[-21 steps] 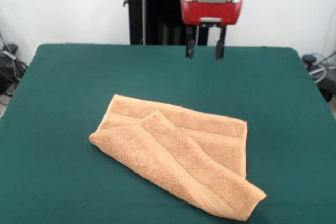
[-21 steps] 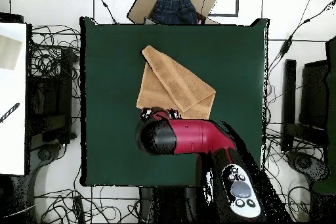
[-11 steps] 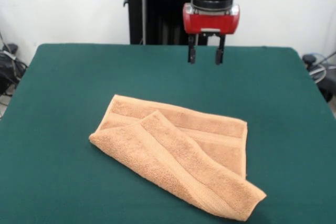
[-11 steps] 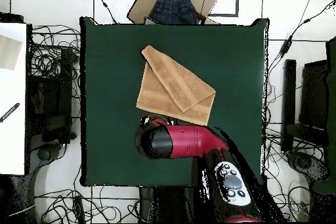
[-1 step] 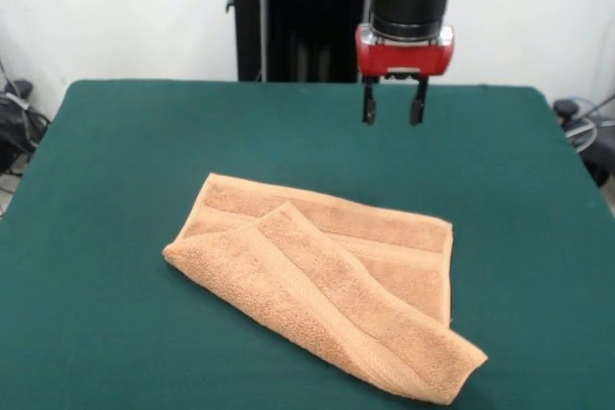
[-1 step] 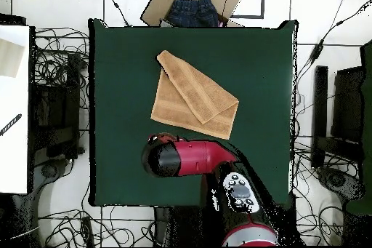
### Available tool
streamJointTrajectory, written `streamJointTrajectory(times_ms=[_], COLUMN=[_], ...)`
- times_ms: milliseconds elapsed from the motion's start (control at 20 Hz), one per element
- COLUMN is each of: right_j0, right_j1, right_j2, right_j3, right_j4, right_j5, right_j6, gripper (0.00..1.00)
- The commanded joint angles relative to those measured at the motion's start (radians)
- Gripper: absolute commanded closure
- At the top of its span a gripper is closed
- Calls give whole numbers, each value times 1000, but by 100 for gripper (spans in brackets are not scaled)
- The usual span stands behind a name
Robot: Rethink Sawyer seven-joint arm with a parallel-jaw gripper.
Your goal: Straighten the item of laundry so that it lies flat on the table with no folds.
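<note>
The item of laundry [image 5: 322, 290] [image 6: 192, 99] is a tan terry towel folded over itself, one corner flap lying diagonally across the layer below. It rests near the middle of the green table [image 5: 115, 160] [image 6: 261, 63]. My gripper [image 5: 394, 112] hangs open and empty above the table's far part, beyond the towel and clear of it. In the overhead view the red arm head [image 6: 174, 158] covers the fingers, just below the towel's lower edge.
A cardboard box [image 6: 190, 3] holding dark jeans sits just off the table's top edge in the overhead view. Cables and equipment surround the table on the floor. A white surface [image 6: 13, 107] stands at the left.
The gripper has shifted to the right in the front view and sunk a little lower, moving away from the towel in the overhead view. The towel has not moved.
</note>
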Motion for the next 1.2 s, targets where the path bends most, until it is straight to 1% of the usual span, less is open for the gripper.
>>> streamJointTrajectory(times_ms=[50, 250, 400, 700, 1000, 1200], right_j0=[58, 47, 11, -59, -79, -59], right_j1=[-15, -24, -11, 42, 70, 68], right_j2=[-70, -53, -16, 50, 73, 48], right_j3=[24, 10, -6, -29, -58, -66], right_j4=[33, 48, 53, 38, 35, 22], right_j5=[-62, -8, 19, 3, 21, 1], right_j6=[222, 187, 147, 85, 66, 83], gripper=[0, 0, 0, 0, 0, 0])
